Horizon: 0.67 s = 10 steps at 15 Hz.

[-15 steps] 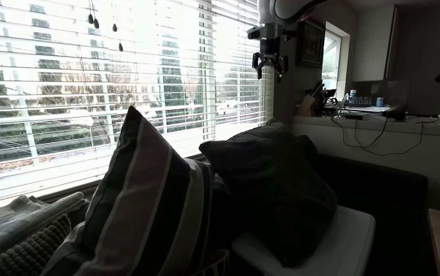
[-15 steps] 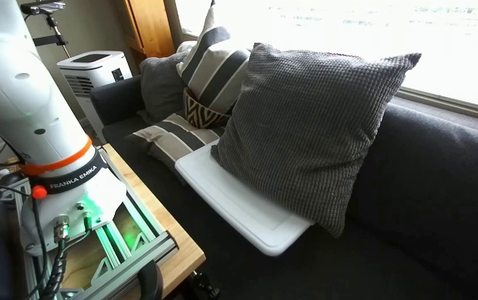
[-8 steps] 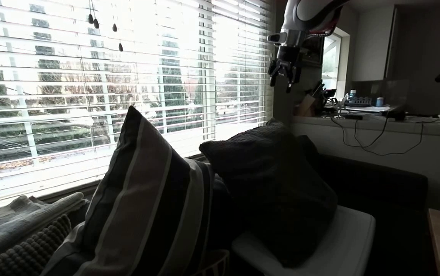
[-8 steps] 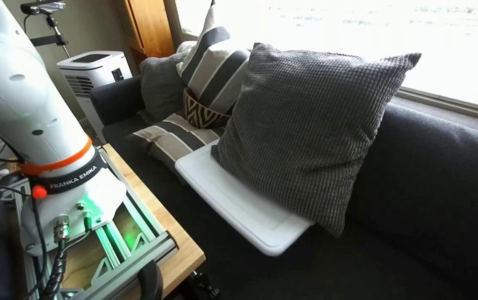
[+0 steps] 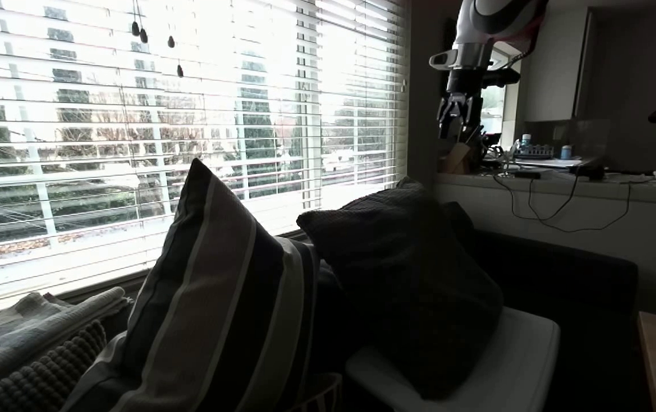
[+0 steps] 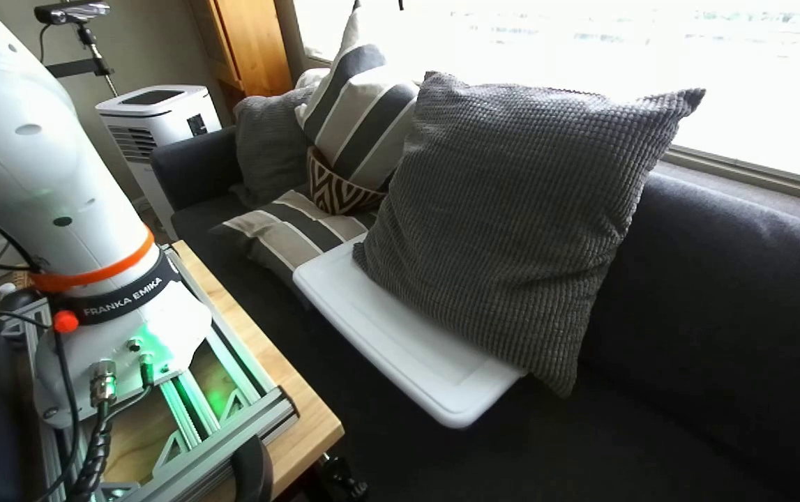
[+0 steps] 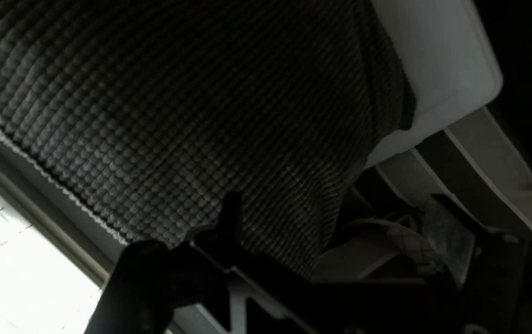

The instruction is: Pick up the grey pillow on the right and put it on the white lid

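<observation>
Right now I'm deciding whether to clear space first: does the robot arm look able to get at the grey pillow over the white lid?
Probably yes: the open tool hangs higher than the grey pillow, and nothing seen covers the pillow's broad front. The tool would likely need to come down first.

The gripper hung high, its fingers apart. The dark grey pillow sat tilted on the white lid. A stripy pillow stood near the window.
</observation>
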Tool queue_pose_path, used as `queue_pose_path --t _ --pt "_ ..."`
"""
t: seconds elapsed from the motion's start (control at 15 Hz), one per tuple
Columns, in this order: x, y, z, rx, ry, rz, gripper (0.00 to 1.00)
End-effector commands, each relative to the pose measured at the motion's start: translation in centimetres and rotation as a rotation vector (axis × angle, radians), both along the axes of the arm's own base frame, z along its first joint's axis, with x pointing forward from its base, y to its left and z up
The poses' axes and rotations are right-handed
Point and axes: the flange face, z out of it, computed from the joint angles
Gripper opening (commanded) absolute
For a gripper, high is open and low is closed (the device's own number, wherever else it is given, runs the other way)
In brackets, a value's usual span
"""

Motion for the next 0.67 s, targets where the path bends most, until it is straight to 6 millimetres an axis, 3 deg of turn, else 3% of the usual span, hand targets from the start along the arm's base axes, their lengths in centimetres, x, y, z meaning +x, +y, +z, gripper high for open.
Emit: queue_pose_path --t 0.0,0.27,0.33,0.6 --pt "-3.4 -0.7 -0.3 0.032 0.099 -0.173 1.00" --pt "-6.2 -1.6 0.9 -0.013 0.072 -0.393 1.00" --pt "-4.0 -1.6 0.6 0.013 0.087 -0.305 1.00" --pt "-5.5 -1.7 1.4 -0.001 0.068 -0.372 1.00"
